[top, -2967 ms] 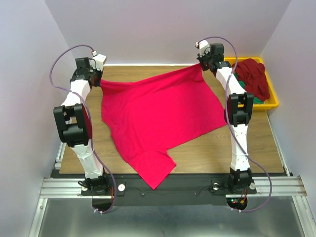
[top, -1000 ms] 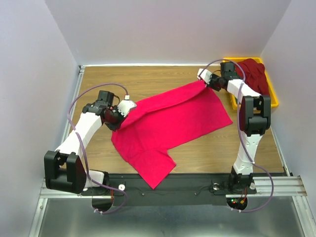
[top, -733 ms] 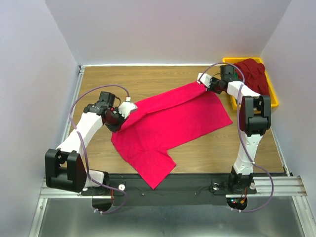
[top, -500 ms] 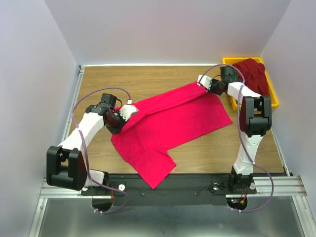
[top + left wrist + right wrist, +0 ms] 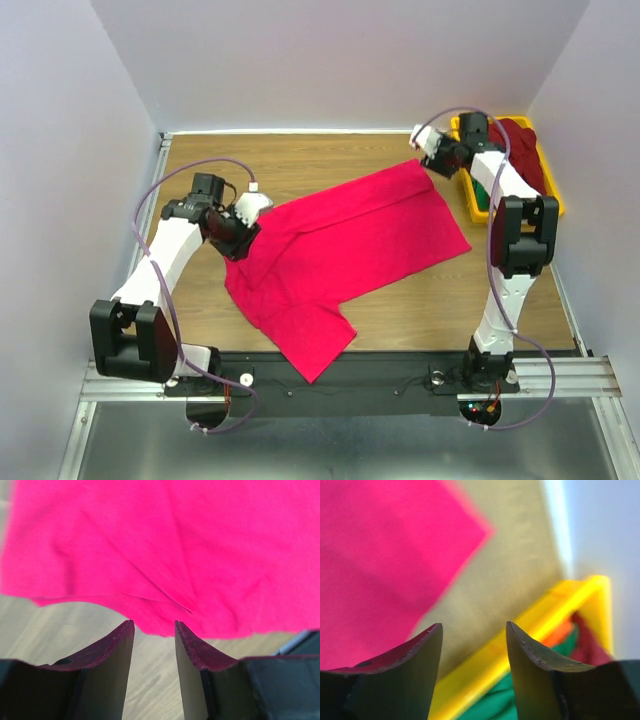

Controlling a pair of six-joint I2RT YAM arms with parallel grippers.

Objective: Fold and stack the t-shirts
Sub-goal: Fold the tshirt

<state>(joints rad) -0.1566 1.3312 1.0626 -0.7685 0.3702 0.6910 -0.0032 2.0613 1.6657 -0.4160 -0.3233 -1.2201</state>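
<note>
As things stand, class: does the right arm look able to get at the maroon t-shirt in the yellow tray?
Probably yes. The right end effector hovers open beside the yellow tray, holding nothing, and the maroon t-shirt lies uncovered on top.

Pale walls (image 5: pixel 340 60) around wooden table (image 5: pixel 300 160)

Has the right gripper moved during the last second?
Yes. The right gripper has let go of the corner of the crimson-pink t-shirt and shifted right, closer to the yellow tray.
</note>
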